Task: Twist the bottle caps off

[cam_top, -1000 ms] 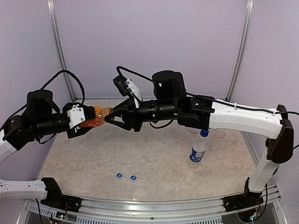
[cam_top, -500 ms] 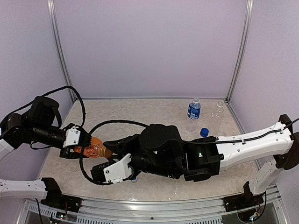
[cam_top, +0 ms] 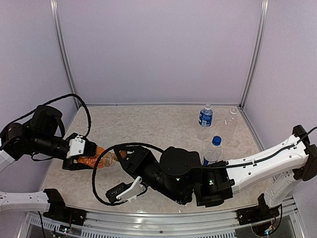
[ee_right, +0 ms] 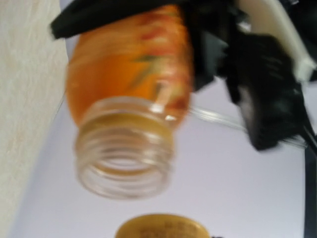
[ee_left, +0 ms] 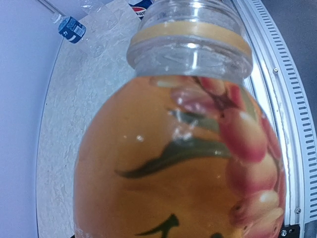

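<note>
The left gripper (cam_top: 91,157) is clamped round the belly of the short orange plastic juice bottle (cam_top: 101,158), held sideways with its threaded neck bare. Just off that neck, the right gripper (cam_top: 120,155) pinches the round golden-brown plastic cap (ee_right: 162,229)

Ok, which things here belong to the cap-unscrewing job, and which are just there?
Job: orange juice bottle, golden-brown cap, blue-capped bottle, labelled bottle, clear bottle.
Not the job: front rail, corner post.
</note>
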